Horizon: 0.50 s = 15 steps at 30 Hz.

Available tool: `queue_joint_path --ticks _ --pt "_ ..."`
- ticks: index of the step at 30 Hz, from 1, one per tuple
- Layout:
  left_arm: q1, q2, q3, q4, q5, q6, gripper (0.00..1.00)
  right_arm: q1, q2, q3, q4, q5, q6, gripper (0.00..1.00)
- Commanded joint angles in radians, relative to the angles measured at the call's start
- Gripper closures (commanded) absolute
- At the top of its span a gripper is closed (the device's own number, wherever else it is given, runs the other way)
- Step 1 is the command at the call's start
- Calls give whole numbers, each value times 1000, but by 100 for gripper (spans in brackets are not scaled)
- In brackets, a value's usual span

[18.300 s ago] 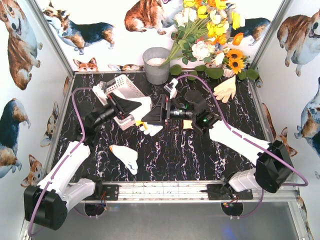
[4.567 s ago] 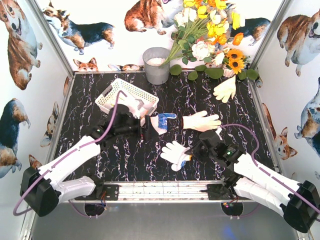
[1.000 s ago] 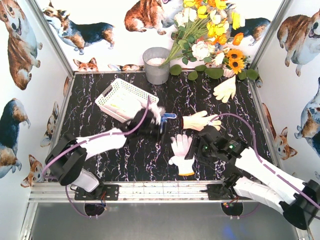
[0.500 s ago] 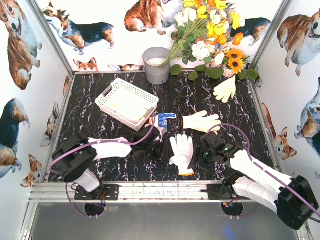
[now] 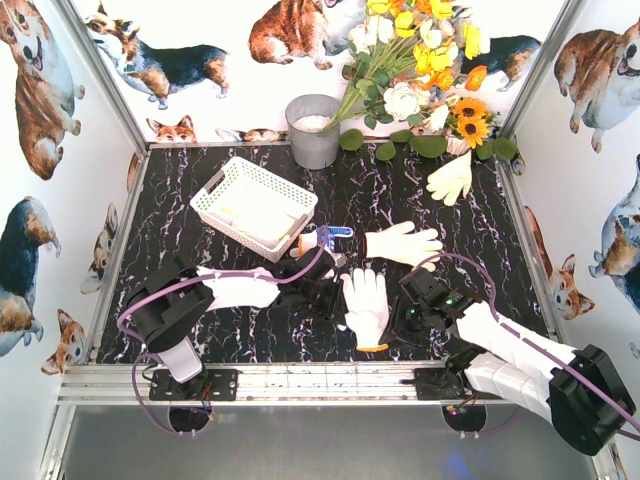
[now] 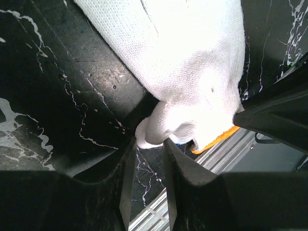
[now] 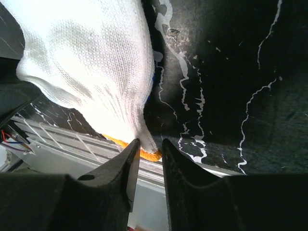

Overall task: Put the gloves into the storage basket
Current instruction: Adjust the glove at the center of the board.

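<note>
While the white glove with the orange cuff [image 5: 366,302] lies flat on the table [image 5: 300,338] close to its near edge, both claws crowd it from either side. The left claw [image 6: 148,143] has its jaws narrowly apart, with a fold of knit near the cuff touching the tips; I cannot tell whether it pinches. The right claw [image 7: 150,143] is likewise almost pressed together, the cuff's edge dipping between its tips, grip unclear. The storage basket [image 5: 222,188] sits far left, well apart from this glove.
</note>
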Motion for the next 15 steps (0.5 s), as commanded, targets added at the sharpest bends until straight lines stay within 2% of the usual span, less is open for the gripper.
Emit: queue_joint_path --ticks 1,8,12,15 --pt "-12 -4 32 -30 -27 24 77 -2 -22 -14 16 29 1 75" --pt "-13 18 41 -21 -19 27 78 -2 -45 -37 20 40 20 86" --pt "-19 37 75 -45 -26 54 94 -2 -51 -41 23 39 28 88" --pt "-20 19 103 -112 -75 100 100 -2 -50 -35 27 29 31 92"
